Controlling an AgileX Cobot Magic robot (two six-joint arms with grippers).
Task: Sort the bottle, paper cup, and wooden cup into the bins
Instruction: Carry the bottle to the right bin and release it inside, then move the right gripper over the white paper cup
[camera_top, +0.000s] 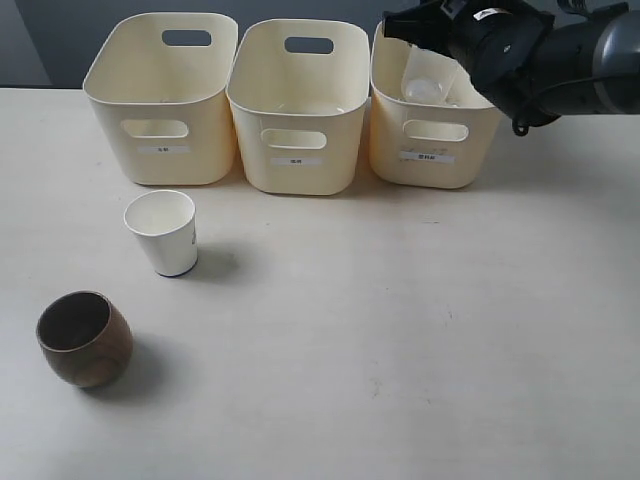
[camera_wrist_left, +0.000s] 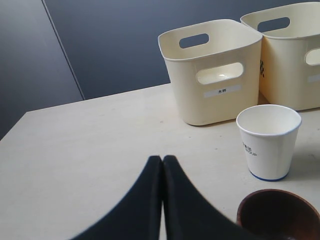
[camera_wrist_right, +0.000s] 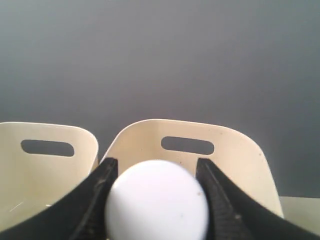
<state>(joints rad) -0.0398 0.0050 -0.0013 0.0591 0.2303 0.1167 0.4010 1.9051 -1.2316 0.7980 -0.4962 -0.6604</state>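
Observation:
The clear bottle (camera_top: 425, 88) hangs tilted inside the right bin (camera_top: 430, 140). My right gripper (camera_top: 405, 28) is shut on the bottle, and its white cap (camera_wrist_right: 157, 200) fills the gap between the fingers (camera_wrist_right: 100, 185). The white paper cup (camera_top: 162, 232) stands upright in front of the left bin (camera_top: 160, 100). The dark-brown wooden cup (camera_top: 84, 338) sits upright nearer the front left. My left gripper (camera_wrist_left: 162, 159) is shut and empty, low over the table, just short of the wooden cup (camera_wrist_left: 277, 215) and the paper cup (camera_wrist_left: 268, 142). It is out of the exterior view.
The middle bin (camera_top: 297, 105) stands between the other two in a row at the back of the cream table (camera_top: 400, 330). A dark wall rises behind the bins. The right arm's dark body (camera_top: 530, 55) overhangs the right bin.

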